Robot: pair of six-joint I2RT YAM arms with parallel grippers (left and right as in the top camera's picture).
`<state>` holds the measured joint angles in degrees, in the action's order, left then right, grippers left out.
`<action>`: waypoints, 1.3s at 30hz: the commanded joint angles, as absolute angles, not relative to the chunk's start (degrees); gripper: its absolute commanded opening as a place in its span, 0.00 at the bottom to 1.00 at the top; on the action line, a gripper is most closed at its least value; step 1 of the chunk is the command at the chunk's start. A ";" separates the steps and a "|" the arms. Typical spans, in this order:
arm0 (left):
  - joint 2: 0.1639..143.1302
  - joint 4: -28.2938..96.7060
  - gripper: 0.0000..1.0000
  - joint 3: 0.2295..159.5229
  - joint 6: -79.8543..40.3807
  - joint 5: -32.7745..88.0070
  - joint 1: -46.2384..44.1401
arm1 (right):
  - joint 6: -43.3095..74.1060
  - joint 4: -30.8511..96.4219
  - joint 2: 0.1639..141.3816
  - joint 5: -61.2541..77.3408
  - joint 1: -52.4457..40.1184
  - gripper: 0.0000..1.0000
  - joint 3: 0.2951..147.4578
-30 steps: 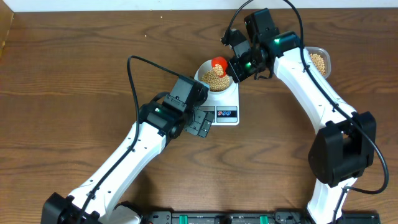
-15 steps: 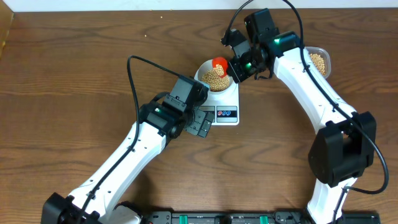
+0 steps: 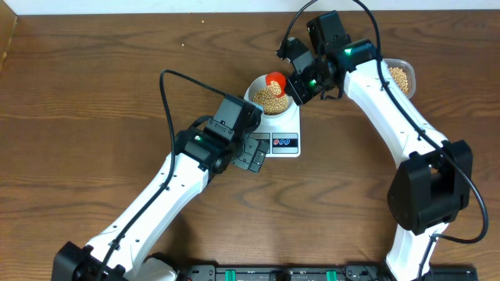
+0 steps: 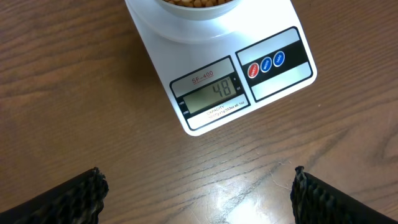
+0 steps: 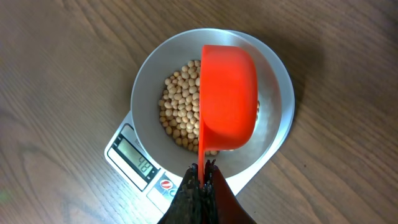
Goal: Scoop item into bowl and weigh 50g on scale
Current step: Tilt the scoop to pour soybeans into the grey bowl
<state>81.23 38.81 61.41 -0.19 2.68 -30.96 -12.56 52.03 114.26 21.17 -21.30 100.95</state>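
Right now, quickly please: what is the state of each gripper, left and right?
Left gripper: open, holding nothing.
Right gripper: closed on the handle of the orange plastic scoop, which is over the small round white bowl.

Setting: a robotics laboratory bench is indicated.
Manipulators: a left arm (image 3: 156,199) and a right arm (image 3: 391,101) are mounted by a dark rail (image 3: 273,273).
Surface: a wood-grain tabletop (image 3: 94,94) is backed by a pale wall (image 3: 156,6).
Instrument: a digital scale (image 4: 227,81) is placed there.
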 commanded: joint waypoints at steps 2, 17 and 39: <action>81.69 38.98 0.96 61.06 -0.47 2.52 -30.81 | -15.53 51.99 112.05 21.54 -21.50 0.01 102.35; 81.69 38.98 0.96 61.06 -0.47 2.52 -30.81 | -19.92 51.90 111.96 21.52 -21.50 0.01 102.35; 81.69 38.98 0.96 61.06 -0.47 2.52 -30.81 | -24.93 51.86 111.96 21.32 -21.47 0.01 102.35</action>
<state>81.23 38.81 61.41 -0.19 2.68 -30.96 -23.68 51.96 114.13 21.10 -21.30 100.95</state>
